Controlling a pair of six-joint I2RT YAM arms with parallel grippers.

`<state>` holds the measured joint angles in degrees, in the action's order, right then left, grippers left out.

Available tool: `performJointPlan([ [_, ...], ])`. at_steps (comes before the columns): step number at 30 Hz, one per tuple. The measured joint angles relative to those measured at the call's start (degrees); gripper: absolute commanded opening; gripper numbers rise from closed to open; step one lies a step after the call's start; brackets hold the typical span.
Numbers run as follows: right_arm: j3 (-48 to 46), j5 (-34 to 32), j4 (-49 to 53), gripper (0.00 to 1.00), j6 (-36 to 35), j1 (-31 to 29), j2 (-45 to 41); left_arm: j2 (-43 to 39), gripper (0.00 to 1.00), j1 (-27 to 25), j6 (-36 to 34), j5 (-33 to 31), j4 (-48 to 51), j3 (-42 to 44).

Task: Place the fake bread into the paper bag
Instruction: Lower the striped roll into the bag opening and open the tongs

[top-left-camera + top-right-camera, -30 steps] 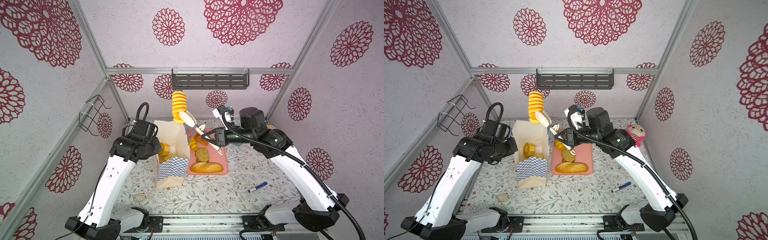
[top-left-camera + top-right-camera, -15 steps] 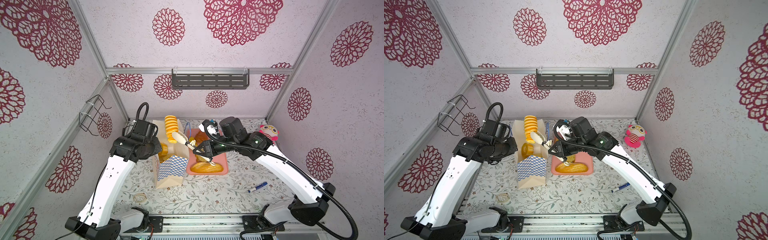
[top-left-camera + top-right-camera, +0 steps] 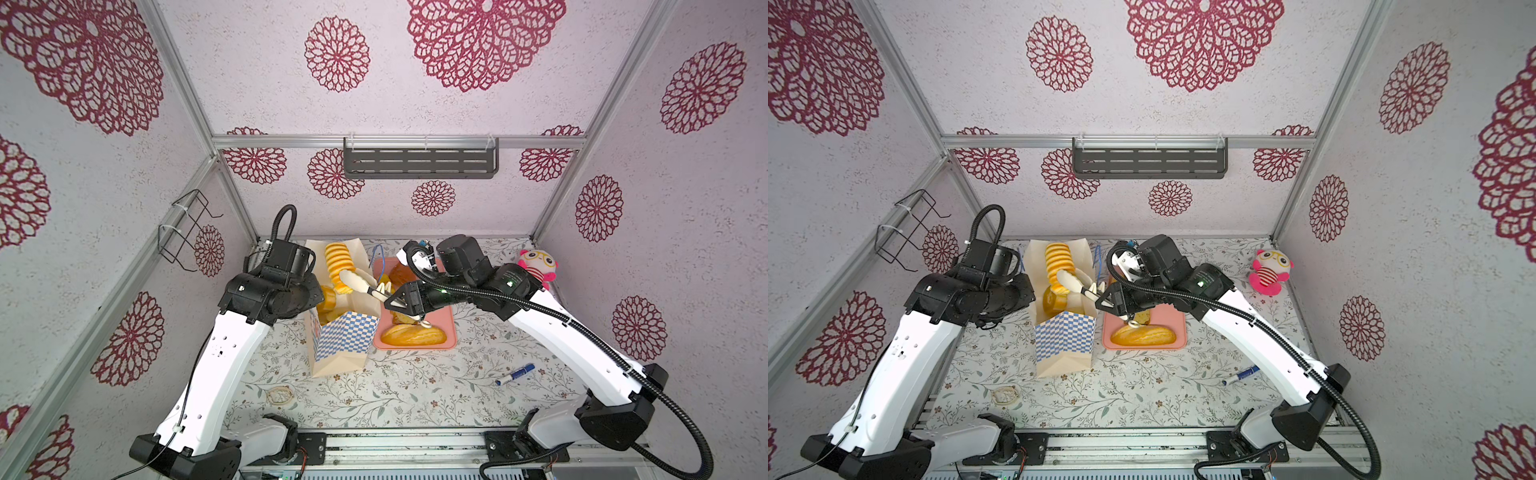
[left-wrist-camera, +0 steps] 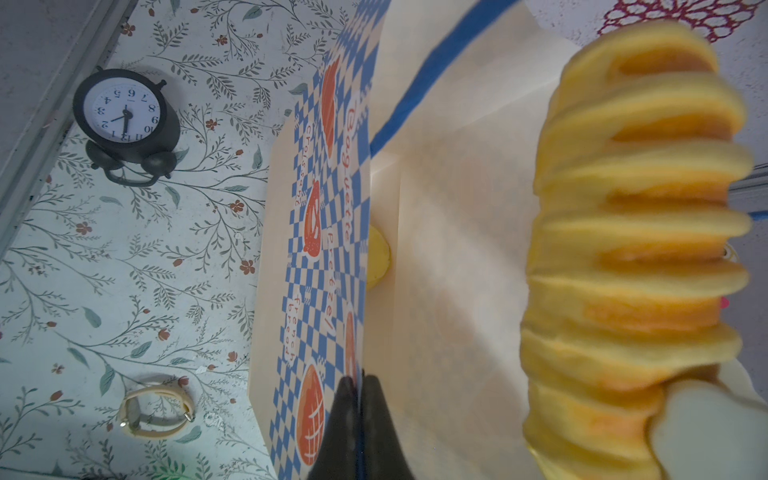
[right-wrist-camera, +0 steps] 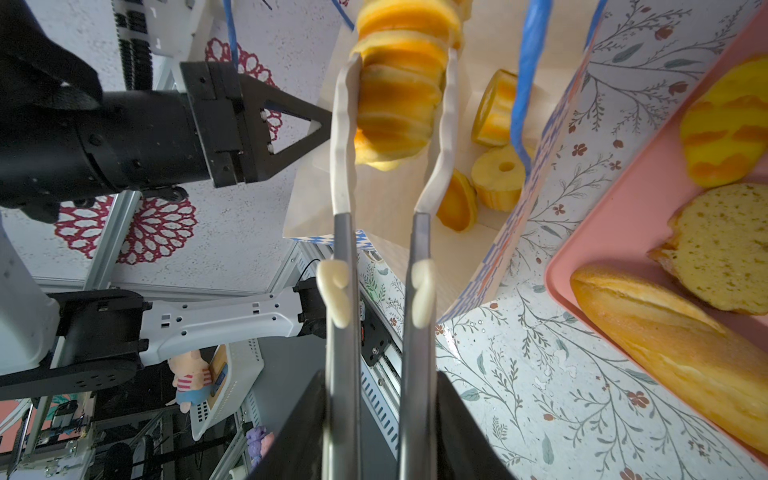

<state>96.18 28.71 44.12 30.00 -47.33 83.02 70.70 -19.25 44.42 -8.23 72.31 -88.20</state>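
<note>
The paper bag (image 3: 340, 340) (image 3: 1063, 340) stands open, left of the pink tray (image 3: 449, 328). My left gripper (image 4: 360, 382) is shut on the bag's left rim. My right gripper (image 3: 388, 301) (image 5: 378, 374) holds white-tipped tongs (image 5: 340, 187). The tongs' tips sit either side of a yellow ridged roll (image 3: 337, 266) (image 5: 399, 95) of fake bread, which hangs in the bag's mouth. More fake bread, a ring donut (image 5: 498, 174) among it, lies at the bag's bottom. A long loaf (image 3: 413, 334), a speckled slice (image 5: 723, 245) and a croissant (image 5: 731, 120) lie on the tray.
A pink plush toy (image 3: 536, 266) sits at the back right and a blue marker (image 3: 515, 374) lies at the front right. A black alarm clock (image 4: 124, 116) and a cream watch strap (image 3: 280, 395) lie left of the bag. A wire rack (image 3: 187, 228) hangs on the left wall.
My right arm has brought the ridged roll down from high above the table into the bag's mouth. The left arm has kept still at the bag's rim.
</note>
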Motion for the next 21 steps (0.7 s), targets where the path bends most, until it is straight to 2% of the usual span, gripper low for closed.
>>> performJointPlan([
  [12,0.0,0.02,-0.5,0.43,0.09,0.02,-0.02,-0.92,0.0,-0.02,0.04,-0.02,0.0,0.09],
  [21,-1.18,-0.24,-1.99,0.39,0.68,0.02,-1.57,-0.96,0.0,-0.02,0.02,-0.04,0.0,0.09],
])
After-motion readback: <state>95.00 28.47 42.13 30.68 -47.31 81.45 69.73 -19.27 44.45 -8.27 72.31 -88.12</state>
